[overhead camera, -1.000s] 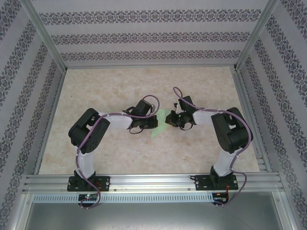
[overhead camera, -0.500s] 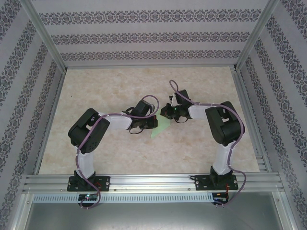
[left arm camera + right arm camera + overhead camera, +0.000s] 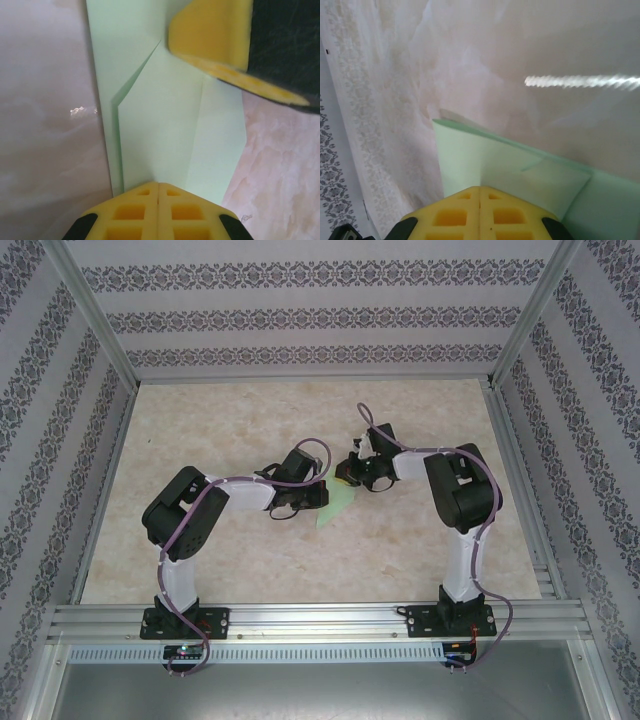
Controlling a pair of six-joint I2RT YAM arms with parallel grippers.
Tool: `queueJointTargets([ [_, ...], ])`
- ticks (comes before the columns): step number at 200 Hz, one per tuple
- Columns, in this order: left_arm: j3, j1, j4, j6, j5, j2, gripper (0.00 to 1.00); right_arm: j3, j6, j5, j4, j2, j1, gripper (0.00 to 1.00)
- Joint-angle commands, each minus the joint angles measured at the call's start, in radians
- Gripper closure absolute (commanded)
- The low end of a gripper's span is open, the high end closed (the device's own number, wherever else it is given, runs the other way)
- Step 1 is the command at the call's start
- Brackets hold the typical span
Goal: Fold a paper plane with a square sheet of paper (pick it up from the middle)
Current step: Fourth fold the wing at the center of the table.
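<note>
The square sheet of paper (image 3: 335, 505), thin, matte mint-green and creased into a layered wedge with crisp diagonal folds, is at the middle of the glossy marbled beige tabletop (image 3: 200, 430). The left gripper (image 3: 316, 498), its yellow square-pocketed fingers (image 3: 140, 212) pressed together, pinches the sheet left of the tabletop's centre; the right gripper (image 3: 346, 480) presses and slides over it right of that centre

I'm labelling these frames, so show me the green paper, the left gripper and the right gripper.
paper (image 3: 165, 125), left wrist view, its middle folded panel.
left gripper (image 3: 158, 186), left wrist view, seam between its shut fingertips.
right gripper (image 3: 480, 190), right wrist view, seam between its shut fingertips.
</note>
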Motion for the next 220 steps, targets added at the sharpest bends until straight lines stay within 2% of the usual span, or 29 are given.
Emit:
queueJointTargets([
  [1, -0.063, -0.003, -0.198, -0.007, -0.016, 0.02, 1.0, 0.043, -0.048, 0.163, 0.025, 0.045, -0.081, 0.94],
  [46, -0.052, -0.003, -0.199, 0.0, -0.005, 0.02, 1.0, 0.084, -0.062, 0.145, 0.015, 0.015, -0.097, 0.94],
  [98, -0.028, -0.004, -0.193, 0.014, 0.005, 0.018, 1.0, -0.036, -0.051, 0.11, 0.046, -0.144, -0.033, 0.93],
  [130, -0.013, -0.004, -0.192, 0.024, 0.015, 0.02, 1.0, -0.082, -0.031, 0.127, 0.051, -0.131, 0.032, 0.93],
  [157, -0.004, -0.003, -0.186, 0.03, 0.032, 0.005, 1.0, -0.08, -0.012, 0.132, 0.057, -0.082, 0.037, 0.93],
  [192, 0.02, 0.012, -0.131, 0.03, 0.069, -0.099, 0.76, -0.076, -0.002, 0.143, 0.028, -0.124, 0.04, 0.9],
  [220, 0.017, 0.039, -0.14, 0.033, 0.009, -0.194, 0.63, -0.086, 0.006, 0.2, -0.034, -0.22, 0.04, 0.78],
])
